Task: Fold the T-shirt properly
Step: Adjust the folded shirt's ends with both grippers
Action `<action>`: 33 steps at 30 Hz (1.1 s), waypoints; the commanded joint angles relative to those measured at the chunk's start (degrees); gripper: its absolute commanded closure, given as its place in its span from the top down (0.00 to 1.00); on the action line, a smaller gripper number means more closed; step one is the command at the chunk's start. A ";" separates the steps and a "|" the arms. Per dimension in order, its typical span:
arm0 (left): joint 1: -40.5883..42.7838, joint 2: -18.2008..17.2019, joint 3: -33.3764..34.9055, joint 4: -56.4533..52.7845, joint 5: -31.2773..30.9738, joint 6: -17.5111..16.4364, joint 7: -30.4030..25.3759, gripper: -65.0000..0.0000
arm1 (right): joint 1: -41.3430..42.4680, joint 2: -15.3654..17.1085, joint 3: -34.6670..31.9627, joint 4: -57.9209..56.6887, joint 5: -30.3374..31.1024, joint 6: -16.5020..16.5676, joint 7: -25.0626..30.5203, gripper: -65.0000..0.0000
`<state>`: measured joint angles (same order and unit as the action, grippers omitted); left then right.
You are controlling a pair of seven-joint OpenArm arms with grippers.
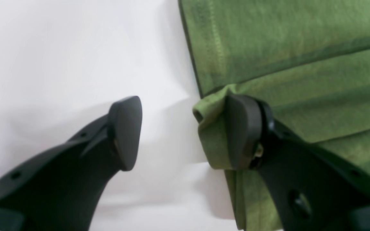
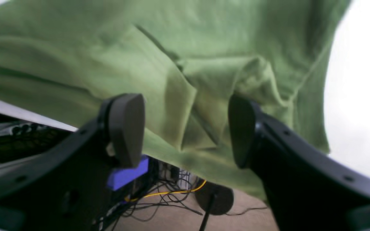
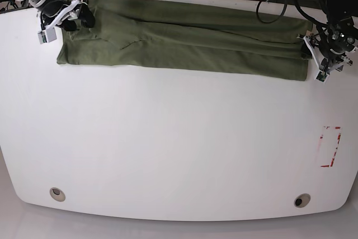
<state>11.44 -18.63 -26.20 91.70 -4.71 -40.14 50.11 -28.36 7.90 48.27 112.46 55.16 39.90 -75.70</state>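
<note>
olive cloth: the t-shirt [image 3: 184, 43] lies as a long folded band across the far side of the white table [image 3: 168, 149], reaching almost from one far corner to the other.
left gripper [image 1: 185, 131]: jaws stand wide apart at the shirt's end on the base view's right; one pad [image 1: 242, 131] touches a rolled corner of the cloth, the other pad [image 1: 125, 133] is over bare table, apart from the fabric; nothing is pinched between them.
right gripper [image 2: 186, 130]: jaws stand wide apart at the shirt's other end; crumpled folds of cloth show in the gap between the pads, and neither pad is pressed onto them; whether a pad brushes the fabric cannot be told.
shirt edge, left wrist view: a stitched hem runs beside the bare table, with folded layers stacked beneath it.
shirt edge, right wrist view: the cloth hangs a little over the table's rim.
floor [image 2: 172, 218]: cables [image 2: 159, 195] and a round dark base [image 2: 214, 199] below that rim.
table mark [image 3: 330, 146]: a red and white patch near the table's right edge, well apart from the shirt.
</note>
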 commanded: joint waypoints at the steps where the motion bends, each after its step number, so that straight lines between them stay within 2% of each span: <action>1: -0.50 -1.10 -0.40 1.18 -0.26 0.14 -0.57 0.59 | 1.24 0.58 -2.51 0.63 0.27 0.10 0.84 0.51; 3: -0.58 -1.10 -0.40 1.18 -0.26 0.14 -0.57 0.59 | 2.29 0.49 -4.89 0.11 -1.93 0.10 1.46 0.37; 6: -0.67 -1.10 -0.57 1.18 -0.34 0.14 -0.39 0.59 | 3.61 -0.03 -7.96 -2.62 -5.88 0.10 3.57 0.09; 8: -1.20 -1.02 -0.66 1.18 -0.34 0.14 -0.30 0.59 | 4.32 -0.74 -8.84 -4.73 -7.82 0.10 4.19 0.00; 11: -2.87 -0.75 -2.95 0.91 -0.34 0.14 0.75 0.59 | 5.63 -1.53 -9.19 -8.16 -11.51 0.10 4.89 0.01; 16: -5.51 2.59 -9.28 1.27 -0.34 0.14 4.62 0.60 | 6.78 -2.49 -9.37 -13.08 -16.87 0.10 7.17 0.04; 20: -7.53 2.76 -12.44 1.27 -0.43 0.14 9.63 0.60 | 6.95 -2.41 -10.95 -14.66 -18.28 0.10 8.14 0.04; 28: -8.67 2.68 -12.97 1.27 -0.43 0.14 18.42 0.60 | 7.48 -2.23 -14.21 -14.75 -18.36 0.10 9.55 0.04; 30: -8.58 2.68 -12.97 1.27 -1.58 0.14 18.68 0.60 | 7.57 -2.41 -14.29 -14.75 -18.36 0.10 9.55 0.04; 33: -6.83 2.24 -13.06 1.27 -7.99 0.14 18.95 0.60 | 7.48 -2.58 -14.29 -14.66 -18.36 0.10 9.55 0.04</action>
<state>4.45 -14.98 -39.09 91.96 -8.73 -39.94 69.82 -20.40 5.08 33.91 97.54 38.98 40.10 -64.60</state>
